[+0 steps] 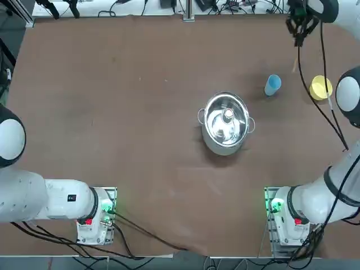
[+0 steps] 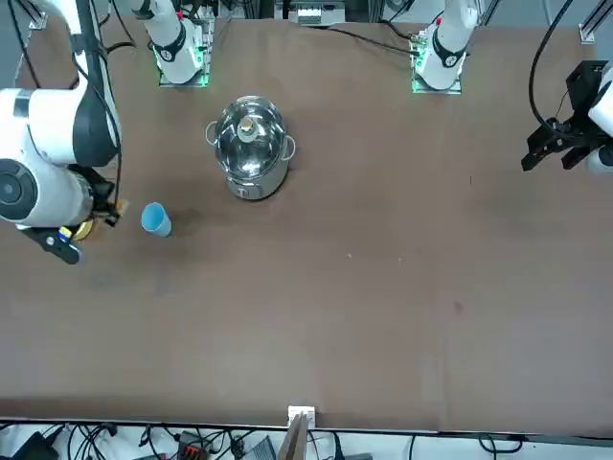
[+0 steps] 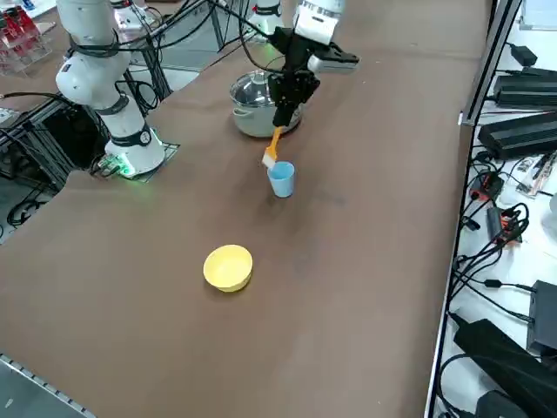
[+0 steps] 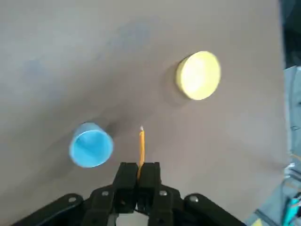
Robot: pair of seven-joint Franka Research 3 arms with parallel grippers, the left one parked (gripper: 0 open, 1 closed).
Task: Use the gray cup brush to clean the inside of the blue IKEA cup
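The blue IKEA cup (image 3: 281, 179) stands upright on the brown table, also seen in the top view (image 1: 273, 85), the front view (image 2: 156, 219) and the wrist view (image 4: 91, 145). My right gripper (image 3: 280, 122) hangs in the air above it, shut on the orange handle of the gray cup brush (image 3: 272, 146). The brush points down, its pale end near the cup's rim. In the wrist view the gripper (image 4: 139, 168) holds the brush (image 4: 141, 147) with its tip beside the cup, not over the opening. The cup looks empty.
A small yellow bowl (image 3: 228, 266) sits on the table beyond the cup, toward the robot's right (image 1: 320, 87). A steel pot (image 1: 225, 122) with two handles stands near the table's middle, left of the cup. Cables hang from the right arm.
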